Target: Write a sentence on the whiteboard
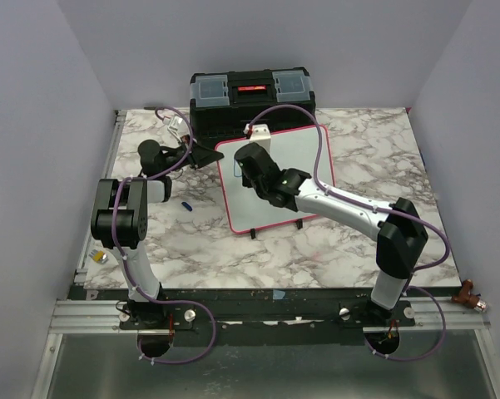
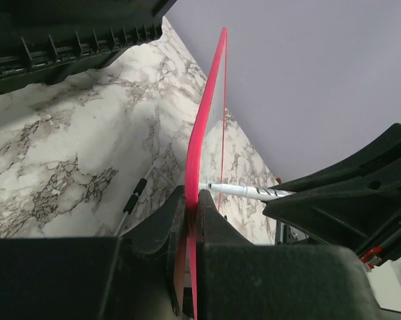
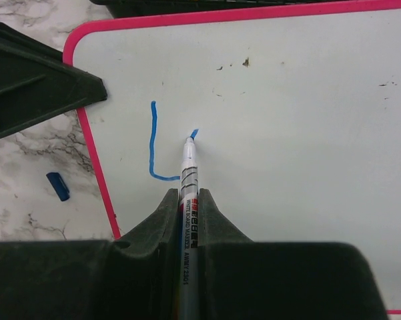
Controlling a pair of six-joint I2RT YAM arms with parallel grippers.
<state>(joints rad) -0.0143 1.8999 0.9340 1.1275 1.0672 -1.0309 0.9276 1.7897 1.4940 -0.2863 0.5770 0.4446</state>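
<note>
The whiteboard with its pink-red frame stands tilted on the marble table. My left gripper is shut on its left edge, and the frame sits pinched between the fingers. My right gripper is shut on a white marker whose blue tip touches the whiteboard. Of the sentence, only a blue L-shaped stroke and a short blue mark at the tip show. In the left wrist view the marker points at the board's face.
A black toolbox stands right behind the board. The marker's blue cap lies on the table left of the board. A small object sits at the left table edge. The board's black feet stick out in front.
</note>
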